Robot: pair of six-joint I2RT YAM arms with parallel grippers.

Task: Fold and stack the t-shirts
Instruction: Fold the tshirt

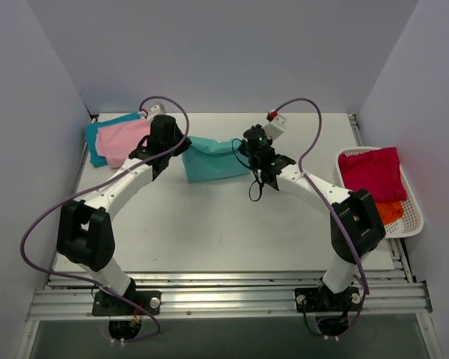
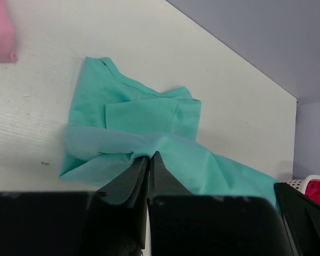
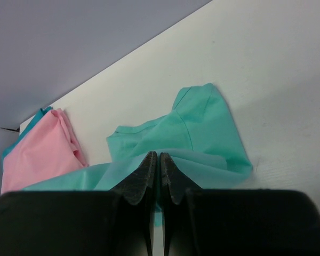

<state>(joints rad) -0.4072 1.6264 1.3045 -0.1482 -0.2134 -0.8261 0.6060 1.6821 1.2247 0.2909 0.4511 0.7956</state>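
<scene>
1. Two grippers hold one garment. The left gripper (image 1: 177, 146) and right gripper (image 1: 248, 152) each have their fingers pressed together on a fold of the mint tee (image 1: 213, 161). The wrist views show cloth bunched at both sets of tips.
2. The mint tee sits mid-table toward the far side. Its long axis runs left to right, strung between the two grippers, and the rest of it spreads on the table (image 1: 209, 224) between and just nearer than them.
3. The pink tee (image 1: 123, 140) lies on the teal tee (image 1: 96, 142) at the far left corner, just beside the left gripper. The left arm is plainly the nearer one to that pile.
4. The crimson tee (image 1: 374, 172) and orange tee (image 1: 391, 213) sit in the basket (image 1: 415, 224) at the right edge, well apart from the work.
5. Bare table lies on the near side. I judge a fold has its room that way, while leftward the pile crowds it.
</scene>
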